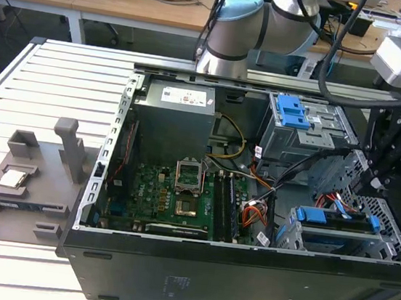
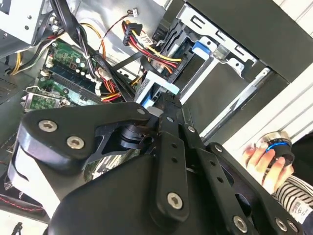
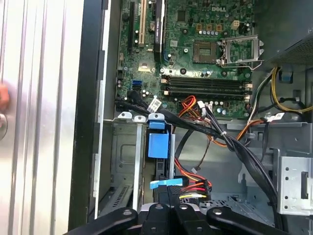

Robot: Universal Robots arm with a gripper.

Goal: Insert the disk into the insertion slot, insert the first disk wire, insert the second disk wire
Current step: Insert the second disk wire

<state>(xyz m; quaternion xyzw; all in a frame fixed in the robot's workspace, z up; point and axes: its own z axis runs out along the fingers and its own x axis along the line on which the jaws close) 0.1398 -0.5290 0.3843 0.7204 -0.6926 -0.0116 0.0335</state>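
Disk (image 1: 338, 220), blue-framed, is seen seated in the insertion slot (image 1: 299, 239), directly below the gripper (image 1: 393, 163). The jaws are pressed together. Loose wires (image 3: 195, 186) are bunched just ahead of the tool; they could be snagged or a connector misaligned.

The disk (image 3: 158, 145) sits in the insertion slot (image 3: 128, 161), seemingly seated, beside loose wires (image 3: 195, 186).

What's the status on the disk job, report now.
Gripper at the cage, over the disk. Disk sitting in its slot. Loose wires bunched beside it.
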